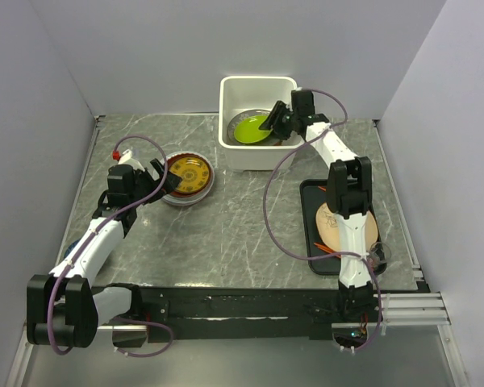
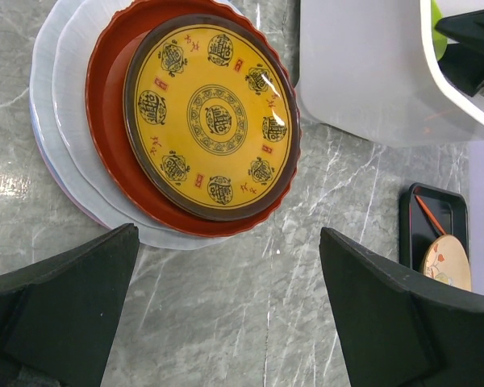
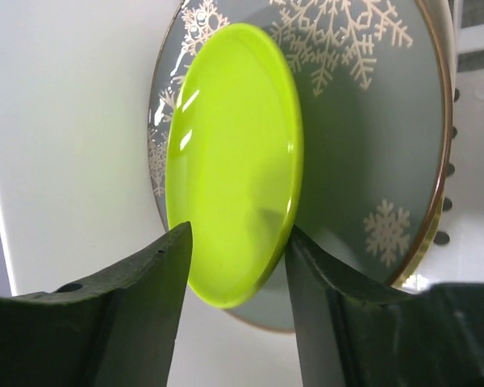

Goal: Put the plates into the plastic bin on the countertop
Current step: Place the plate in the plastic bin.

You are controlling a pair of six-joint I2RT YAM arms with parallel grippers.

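The white-and-black left arm is bending low at its elbow and angling forward, its black two-finger left gripper (image 1: 166, 179) (image 2: 230, 242) pointing more sideways than down with jaws spread wide, holding nothing. The white-and-black right arm is stretching far forward, its black two-finger right gripper (image 1: 273, 121) (image 3: 239, 240) tilting downward, jaws standing partly apart.
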